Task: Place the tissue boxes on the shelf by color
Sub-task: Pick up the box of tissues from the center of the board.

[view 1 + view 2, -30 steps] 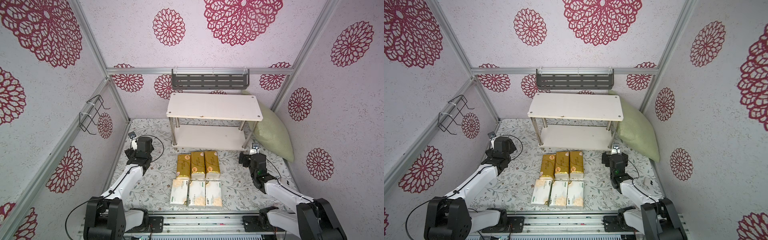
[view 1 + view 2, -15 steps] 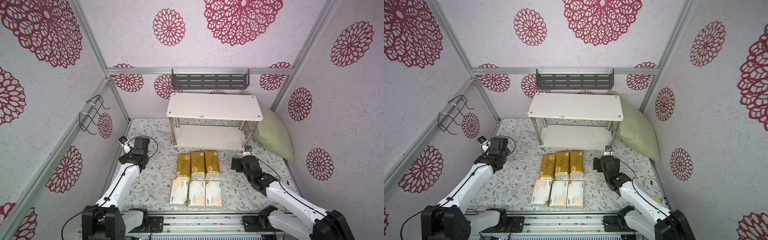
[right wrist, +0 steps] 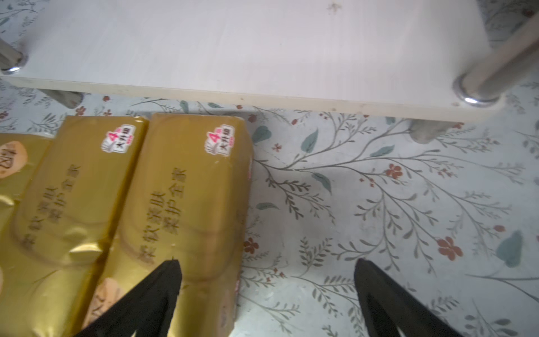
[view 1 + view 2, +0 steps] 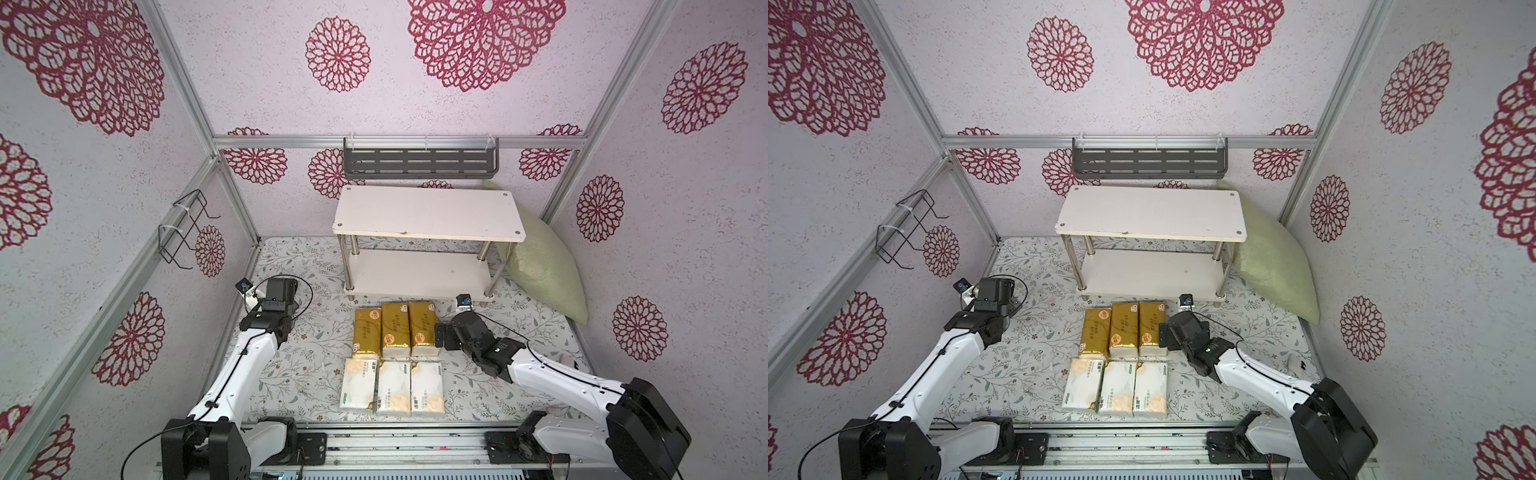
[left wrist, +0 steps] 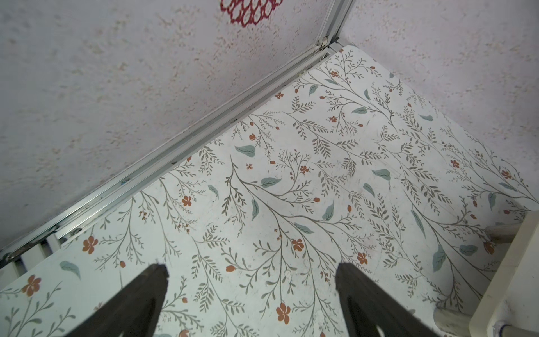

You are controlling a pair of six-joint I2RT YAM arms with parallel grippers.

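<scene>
Since my right gripper (image 3: 267,262) hangs spread wide, one finger (image 3: 151,291) over the nearest gold pack (image 3: 189,198), that arm's the closer one. The pack sits on the mat (image 3: 379,189) in front of the shelf (image 3: 233,43), long axis pointing at it. My left gripper (image 5: 250,266), also wide, is over bare mat. The sticker (image 3: 220,139) reads a pink "4" plus Chinese text.

Floral-patterned table (image 4: 299,370), two-tier white shelf (image 4: 428,212) standing at its back, three gold tissue packs (image 4: 395,332) side by side before it, three white tissue packs (image 4: 392,388) just nearer, pale green pillow (image 4: 544,274) at right
</scene>
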